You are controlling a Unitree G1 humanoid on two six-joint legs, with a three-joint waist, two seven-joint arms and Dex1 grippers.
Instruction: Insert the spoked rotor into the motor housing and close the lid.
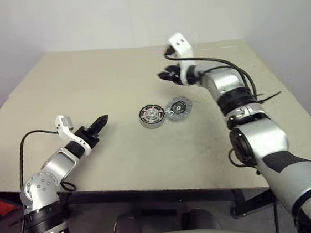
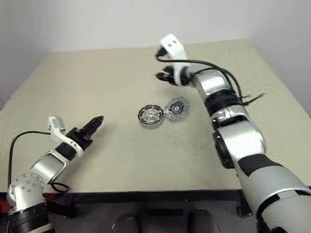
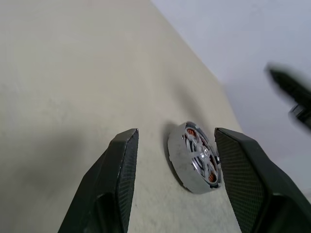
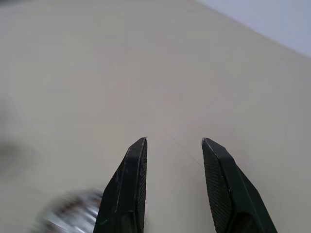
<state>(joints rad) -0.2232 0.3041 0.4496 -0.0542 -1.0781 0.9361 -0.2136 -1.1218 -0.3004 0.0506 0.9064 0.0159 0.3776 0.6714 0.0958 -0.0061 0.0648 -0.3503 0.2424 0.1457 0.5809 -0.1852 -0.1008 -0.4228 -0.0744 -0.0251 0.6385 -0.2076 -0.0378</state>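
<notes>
Motor housing [image 1: 151, 116] near the middle of the table [image 1: 85, 85], open face up. Seen along the left wrist: silver spoked rotor [image 3: 201, 155] apparently already seated inside, copper-red windings glinting between the spokes. Lid [image 1: 178, 109] flat on the table just beside the housing, on the robot's right, edge to edge or very nearly so; cannot tell which.

Left pincer [image 1: 102, 121]: released, empty, low over the table, aimed at the housing from the robot's left and well apart from it. Right pincer [image 1: 166, 75]: also released, nothing between the fingers, raised above the table beyond the lid.

Judged step in hand: closing the lid, with nothing yet picked up.

To do it well:
- Bring the right pincer down onto the lid from above and pinch across the rim rather than the spokes. A thin disc lying flat leaves little to grip, so tipping one edge up first may help.
- Slide the left pincer in and bracket the housing wall lightly. A small round cup will likely skate on the smooth table under any sideways push.
- Carry the lid level, centre it over the hub, and lower it straight.
- Press evenly, and only once it sits flush all round; a tilted lid will probably jam or knock the rotor askew.
- Let go slowly, without dragging the lid off.
</notes>
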